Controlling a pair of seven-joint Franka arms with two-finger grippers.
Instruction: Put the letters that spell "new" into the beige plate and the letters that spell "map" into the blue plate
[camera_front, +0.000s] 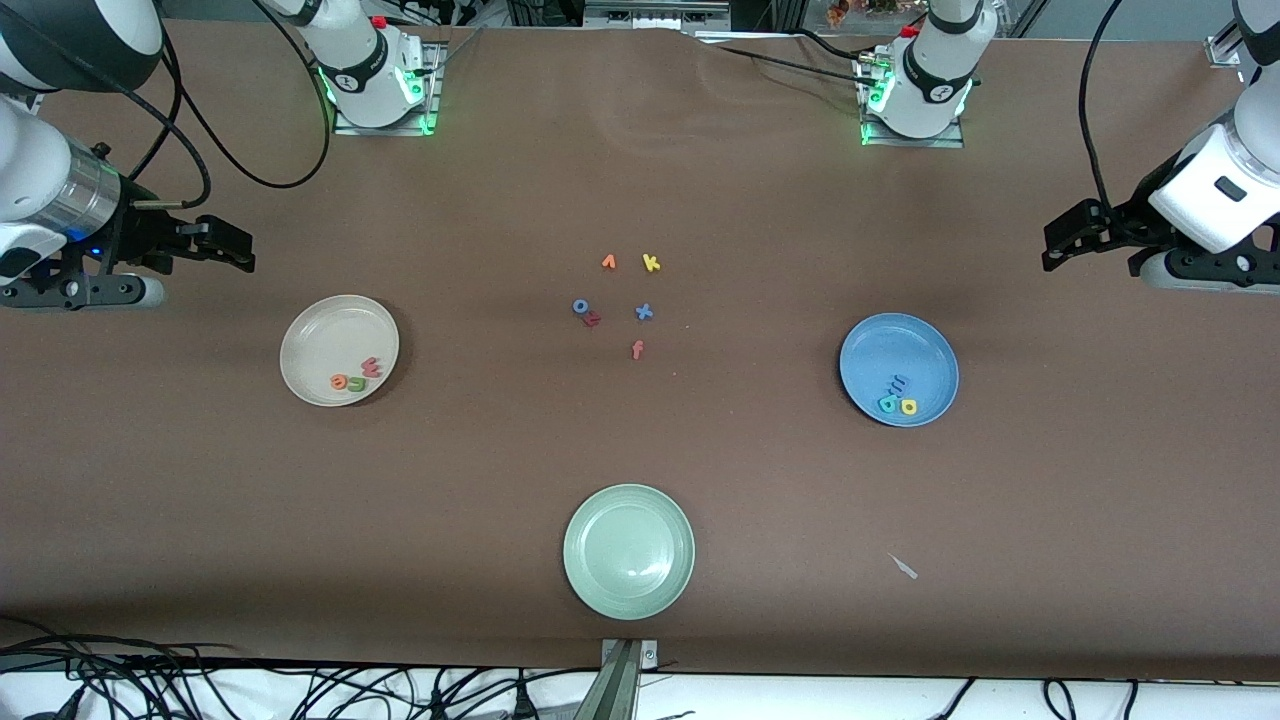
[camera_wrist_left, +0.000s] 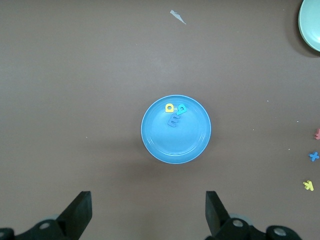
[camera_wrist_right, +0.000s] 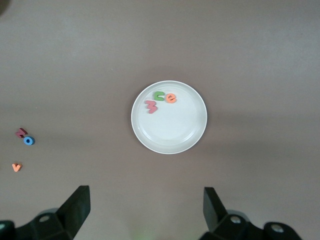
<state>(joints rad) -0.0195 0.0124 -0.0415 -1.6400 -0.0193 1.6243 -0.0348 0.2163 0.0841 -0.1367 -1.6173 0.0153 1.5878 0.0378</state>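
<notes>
The beige plate (camera_front: 330, 335) lies toward the right arm's end of the table. In it are the orange e (camera_front: 339, 382), green c (camera_front: 355, 381) and pink-red w (camera_front: 371, 368). The blue plate (camera_front: 895, 345) lies toward the left arm's end and holds the blue m (camera_front: 897, 383), teal p (camera_front: 887, 403) and yellow a (camera_front: 908, 406). My right gripper (camera_front: 240, 250) hangs open and empty at the table's end beside the beige plate (camera_wrist_right: 170, 135). My left gripper (camera_front: 1052, 245) hangs open and empty beside the blue plate (camera_wrist_left: 190, 145). Each wrist view shows its open gripper, left (camera_wrist_left: 148, 210) and right (camera_wrist_right: 147, 207).
A pale green plate (camera_front: 629, 551) sits nearest the front camera, mid-table. Loose letters lie in the middle: an orange one (camera_front: 608, 262), yellow k (camera_front: 651, 263), blue o (camera_front: 580, 306), small red one (camera_front: 592, 319), blue x (camera_front: 644, 312), orange f (camera_front: 637, 349). A white scrap (camera_front: 903, 566) lies near the green plate.
</notes>
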